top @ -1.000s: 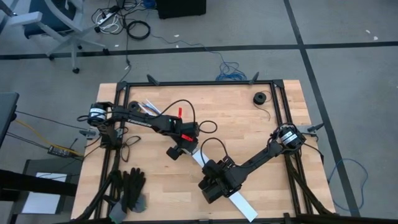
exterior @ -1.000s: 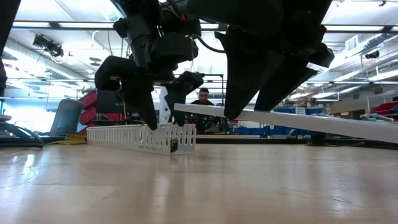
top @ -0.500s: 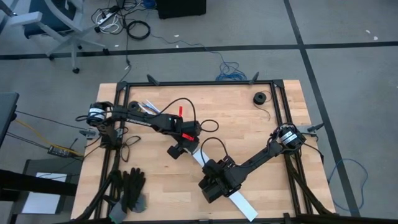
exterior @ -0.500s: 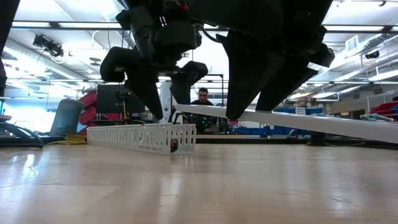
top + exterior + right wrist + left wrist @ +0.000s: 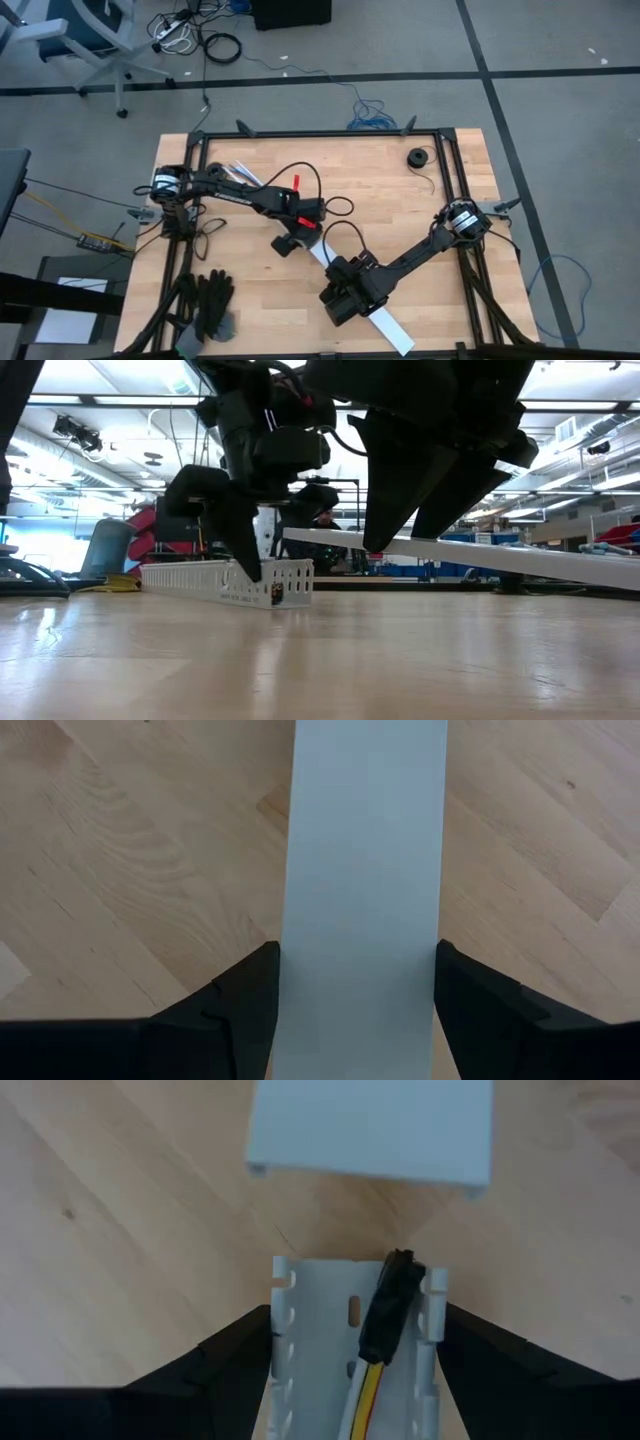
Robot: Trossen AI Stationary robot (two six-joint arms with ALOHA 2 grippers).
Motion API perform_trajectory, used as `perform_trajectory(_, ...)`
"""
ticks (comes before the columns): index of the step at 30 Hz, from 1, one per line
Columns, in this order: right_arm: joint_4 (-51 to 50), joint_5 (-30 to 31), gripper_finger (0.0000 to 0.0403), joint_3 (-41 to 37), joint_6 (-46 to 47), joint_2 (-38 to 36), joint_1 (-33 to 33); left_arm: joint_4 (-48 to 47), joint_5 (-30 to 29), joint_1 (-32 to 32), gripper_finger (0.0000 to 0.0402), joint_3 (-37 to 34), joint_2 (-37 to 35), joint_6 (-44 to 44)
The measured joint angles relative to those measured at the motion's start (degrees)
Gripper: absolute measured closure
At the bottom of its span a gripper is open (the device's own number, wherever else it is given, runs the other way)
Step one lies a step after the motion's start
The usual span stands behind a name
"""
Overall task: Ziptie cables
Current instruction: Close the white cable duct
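Observation:
A white slotted channel [image 5: 315,1370] lies on the table [image 5: 400,210]. In it are thin yellow, red and white cables [image 5: 362,1392] with a dark plug end [image 5: 390,1310]. My left gripper [image 5: 357,1315] points down over the channel's end [image 5: 290,582]. It is open, with one finger close beside each wall. Just beyond hangs a flat white cover strip [image 5: 365,870], with my right gripper [image 5: 340,300] shut on it near the table's middle front. My right gripper pinches the cover strip by its two long edges [image 5: 292,935] between its fingers [image 5: 250,985]. The fingers slant down and lie across the strip. The strip [image 5: 480,555] is lifted and tilted, its far end [image 5: 295,535] above the channel's end.
Black gloves [image 5: 207,300] lie at the near left. A black roll [image 5: 417,157] sits at the far right. Pale strips [image 5: 240,170] lie at the far left. Black frame rails [image 5: 320,133] run along the table's edges. Bare wood lies between the arms and the far rail.
My left gripper has risen a little, then sunk again over the channel's end, shifting slightly toward the table's right. The channel and the lifted cover strip have stayed where they were.

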Motion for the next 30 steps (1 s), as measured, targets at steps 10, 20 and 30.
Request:
perform_trajectory(10,-0.4,0.0,0.0181,0.0,-0.1,0.0,0.0,0.2,0.0,0.0,0.0208,0.3,0.0,0.0)
perform_trajectory(20,0.0,-0.8,0.0183,0.0,-0.3,0.0,-0.9,-0.5,0.0,0.0,0.0251,0.4,-0.1,-0.3)
perform_trajectory(30,3.5,-4.6,0.0182,-2.6,-4.7,0.0,-3.4,-0.5,0.0,0.0,0.0252,0.4,-0.1,-0.4)
